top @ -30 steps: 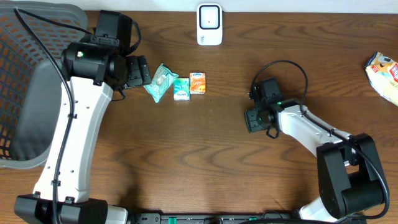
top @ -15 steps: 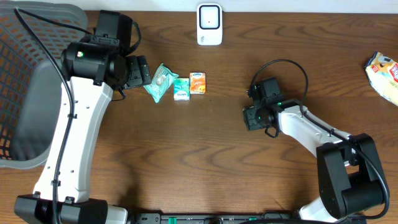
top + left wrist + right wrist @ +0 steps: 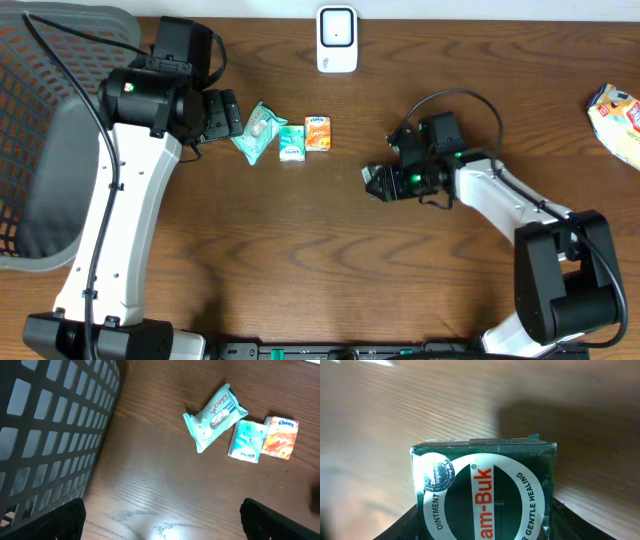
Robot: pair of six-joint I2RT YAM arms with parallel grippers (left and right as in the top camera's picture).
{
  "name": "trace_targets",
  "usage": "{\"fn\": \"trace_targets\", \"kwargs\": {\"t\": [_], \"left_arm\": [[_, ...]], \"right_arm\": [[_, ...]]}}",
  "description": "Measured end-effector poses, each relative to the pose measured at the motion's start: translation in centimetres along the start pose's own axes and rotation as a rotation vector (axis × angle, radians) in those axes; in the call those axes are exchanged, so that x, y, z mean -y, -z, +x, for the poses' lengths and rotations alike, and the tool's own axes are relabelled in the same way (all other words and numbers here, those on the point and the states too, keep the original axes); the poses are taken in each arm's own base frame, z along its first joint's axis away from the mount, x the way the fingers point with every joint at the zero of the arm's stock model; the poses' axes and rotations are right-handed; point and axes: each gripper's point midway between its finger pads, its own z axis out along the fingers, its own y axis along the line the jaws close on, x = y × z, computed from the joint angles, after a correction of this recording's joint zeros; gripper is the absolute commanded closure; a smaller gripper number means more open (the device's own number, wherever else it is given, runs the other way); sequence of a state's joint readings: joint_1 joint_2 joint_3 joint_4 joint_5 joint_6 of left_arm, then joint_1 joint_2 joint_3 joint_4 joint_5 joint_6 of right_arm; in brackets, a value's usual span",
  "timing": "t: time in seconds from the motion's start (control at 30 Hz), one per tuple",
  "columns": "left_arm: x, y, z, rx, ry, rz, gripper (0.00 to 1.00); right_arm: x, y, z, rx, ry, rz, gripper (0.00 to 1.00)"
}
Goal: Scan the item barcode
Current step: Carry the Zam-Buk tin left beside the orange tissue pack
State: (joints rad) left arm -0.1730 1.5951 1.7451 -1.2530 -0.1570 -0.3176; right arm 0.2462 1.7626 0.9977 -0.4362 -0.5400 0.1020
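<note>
My right gripper (image 3: 390, 182) is shut on a dark green ointment box (image 3: 376, 183), held over the table's middle. In the right wrist view the box (image 3: 482, 490) fills the space between the two black fingers (image 3: 402, 527), its white ring label with orange "Buk" lettering facing the camera. No barcode shows on that face. The white scanner (image 3: 337, 40) stands at the table's far edge, up and left of the box. My left gripper (image 3: 222, 114) hangs open and holds nothing, just left of a teal wipes pack (image 3: 259, 132).
Next to the wipes pack (image 3: 216, 417) lie a small teal tissue pack (image 3: 246, 441) and an orange tissue pack (image 3: 281, 437). A dark mesh basket (image 3: 40, 130) fills the left side. A snack bag (image 3: 620, 118) lies at the right edge.
The right gripper has swung left and turned toward the table's middle with the green box in it, its jaws drawing in slightly. The left arm has not moved.
</note>
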Motion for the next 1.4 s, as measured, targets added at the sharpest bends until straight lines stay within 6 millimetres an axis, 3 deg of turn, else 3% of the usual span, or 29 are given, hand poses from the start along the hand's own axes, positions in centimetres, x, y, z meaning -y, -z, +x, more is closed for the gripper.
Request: {"fn": "trace_targets", "kwargs": {"t": [0.3,0.63,1.03,1.4], "left_arm": [[0.0,0.0,0.0,0.0,0.0,0.0,0.02],[0.0,0.0,0.0,0.0,0.0,0.0,0.02],[0.0,0.0,0.0,0.0,0.0,0.0,0.02],[0.0,0.0,0.0,0.0,0.0,0.0,0.02]], "right_arm": [[-5.5,3.8,-5.8,0.192,0.08,-0.405,0.46],[-9.5,7.3,-9.1,0.307,0.158,-0.628,0.47],[-13.5,7.8,-9.2,0.282,0.175,-0.742,0.49],[-14.5,7.6,-8.8,0.255,0.166,-0.764,0.49]]}}
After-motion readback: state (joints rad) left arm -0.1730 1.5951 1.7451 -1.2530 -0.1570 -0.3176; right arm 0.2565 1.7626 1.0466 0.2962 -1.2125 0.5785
